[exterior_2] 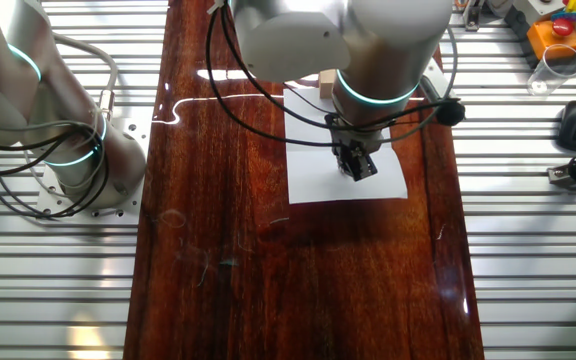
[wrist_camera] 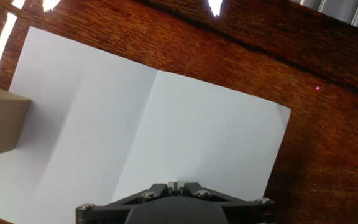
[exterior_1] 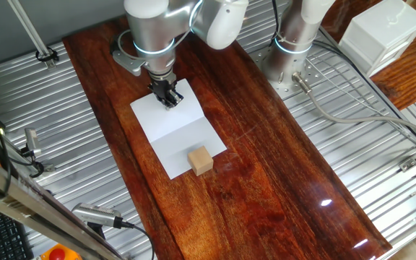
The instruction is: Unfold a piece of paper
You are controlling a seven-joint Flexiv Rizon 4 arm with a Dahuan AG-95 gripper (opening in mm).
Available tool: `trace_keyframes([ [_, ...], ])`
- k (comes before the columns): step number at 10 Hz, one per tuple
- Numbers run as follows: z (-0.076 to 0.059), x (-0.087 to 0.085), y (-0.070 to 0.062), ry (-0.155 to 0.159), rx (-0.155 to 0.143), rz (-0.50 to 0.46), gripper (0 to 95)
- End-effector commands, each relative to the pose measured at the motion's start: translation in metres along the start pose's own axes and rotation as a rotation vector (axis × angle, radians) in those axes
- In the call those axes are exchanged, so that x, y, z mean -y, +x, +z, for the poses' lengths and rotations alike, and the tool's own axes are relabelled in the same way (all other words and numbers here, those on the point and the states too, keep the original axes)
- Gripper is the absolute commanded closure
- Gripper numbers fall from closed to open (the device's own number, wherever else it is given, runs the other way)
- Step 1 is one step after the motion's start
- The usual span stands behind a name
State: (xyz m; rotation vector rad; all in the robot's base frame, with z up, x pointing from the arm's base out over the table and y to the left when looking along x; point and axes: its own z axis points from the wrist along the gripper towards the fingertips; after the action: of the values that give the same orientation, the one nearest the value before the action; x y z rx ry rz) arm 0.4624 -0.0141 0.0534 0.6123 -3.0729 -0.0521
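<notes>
The piece of paper [exterior_1: 177,131] lies open and flat on the brown table [exterior_1: 280,188], with one crease across its middle. Our gripper [exterior_1: 169,100] is over the half far from the wooden cube [exterior_1: 201,160], which sits on the other end. The paper's long way runs from our fingers to the cube. Our fingers look pressed together, holding nothing. We think the job is nearly done.

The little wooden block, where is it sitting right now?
The wooden block sits on one end of the white paper, on the dark wooden table. The gripper is at the paper's opposite end.
</notes>
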Motion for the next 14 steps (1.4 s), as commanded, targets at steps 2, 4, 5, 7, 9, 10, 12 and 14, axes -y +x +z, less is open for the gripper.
trace_keyframes([
  [2,-0.0004,-0.0003,0.0006,0.005,-0.007,0.005,95.0],
  [4,-0.0004,-0.0003,0.0006,0.007,-0.008,0.004,95.0],
  [5,-0.0004,-0.0003,0.0006,0.009,-0.009,0.004,95.0],
  [7,-0.0004,-0.0003,0.0006,0.012,-0.01,0.007,95.0],
  [9,-0.0004,-0.0003,0.0006,0.015,-0.009,0.028,95.0],
  [10,-0.0004,-0.0003,0.0006,0.018,-0.015,0.047,95.0],
  [12,-0.0004,-0.0003,0.0006,0.036,-0.041,0.071,95.0],
  [14,-0.0004,-0.0003,0.0006,0.032,-0.038,0.076,95.0],
])
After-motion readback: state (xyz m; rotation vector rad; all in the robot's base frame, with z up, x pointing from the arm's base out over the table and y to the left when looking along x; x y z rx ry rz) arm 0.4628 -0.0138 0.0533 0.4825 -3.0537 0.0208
